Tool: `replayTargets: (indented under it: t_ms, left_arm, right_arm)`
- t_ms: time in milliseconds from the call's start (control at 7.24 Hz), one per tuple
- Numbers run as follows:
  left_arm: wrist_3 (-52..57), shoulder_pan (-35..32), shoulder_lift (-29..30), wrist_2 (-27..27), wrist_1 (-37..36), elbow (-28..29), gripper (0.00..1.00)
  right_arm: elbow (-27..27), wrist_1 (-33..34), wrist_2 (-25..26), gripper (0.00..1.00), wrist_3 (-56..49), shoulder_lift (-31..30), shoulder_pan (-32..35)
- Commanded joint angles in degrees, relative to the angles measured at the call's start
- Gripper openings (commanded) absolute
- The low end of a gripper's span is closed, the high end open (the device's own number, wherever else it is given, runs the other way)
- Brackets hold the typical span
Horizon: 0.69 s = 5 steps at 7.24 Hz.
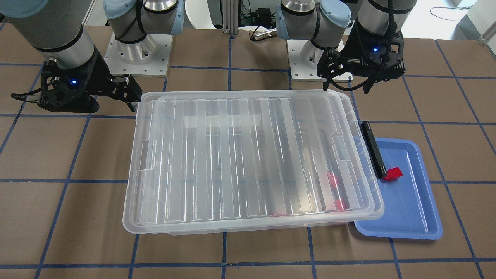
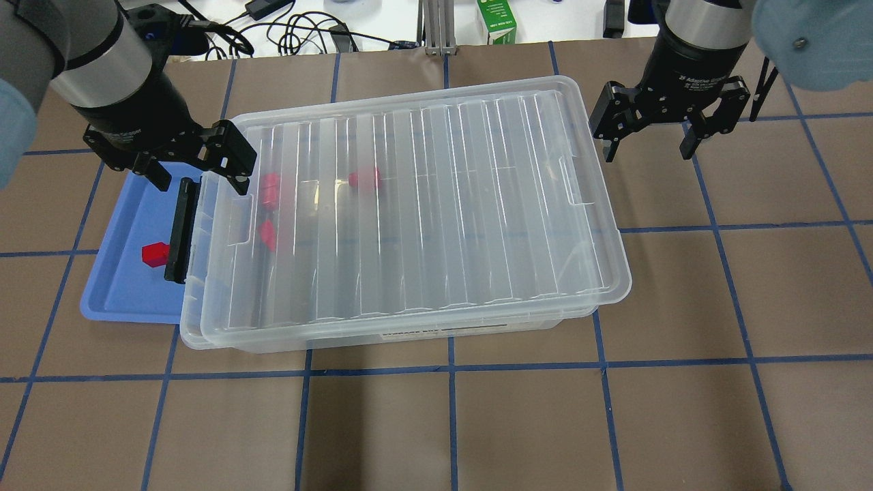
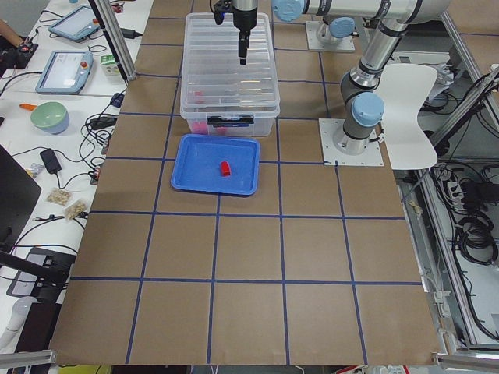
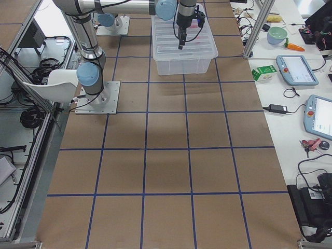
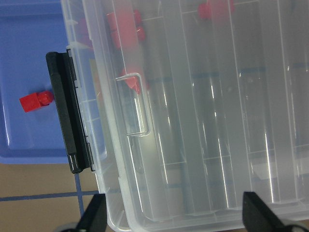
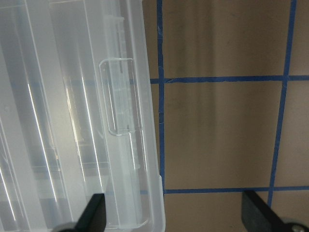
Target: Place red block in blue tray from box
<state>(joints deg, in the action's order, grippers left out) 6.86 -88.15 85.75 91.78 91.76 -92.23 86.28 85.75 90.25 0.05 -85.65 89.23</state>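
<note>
Blurring red blocks (image 2: 271, 189), ribbed lid (image 2: 436, 204), box (image 2: 436, 335) overlapping blue tray (image 2: 123, 293)

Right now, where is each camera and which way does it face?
Front-facing: across the table, facing both arm bases.
Overhead: behind the robot, looking down; left gripper near blue tray, right gripper beside box.
Exterior left: left end; tray nearest, left arm large.
Exterior right: right end; right arm large, box far.
Left wrist: down onto black clip; own fingertips.
Right wrist: down onto box's other end; own fingertips.
Shared: overhead and left wrist show the red block in the tray.
</note>
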Motion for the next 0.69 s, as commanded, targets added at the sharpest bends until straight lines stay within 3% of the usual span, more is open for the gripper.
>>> replayTargets:
  t_ms: [0, 552]
  left_arm:
    - [0.0, 0.0, 0.04, 0.06, 0.0, -0.05, 1.0]
    - [0.0, 0.0, 0.04, -0.02, 0.0, 0.04, 1.0]
  right_arm:
    - [0.12, -0.14, 0.45, 1.0, 0.65, -0.83, -0.02]
    - [0.12, 0.47, 0.45, 1.0, 0.65, -0.92, -0.81]
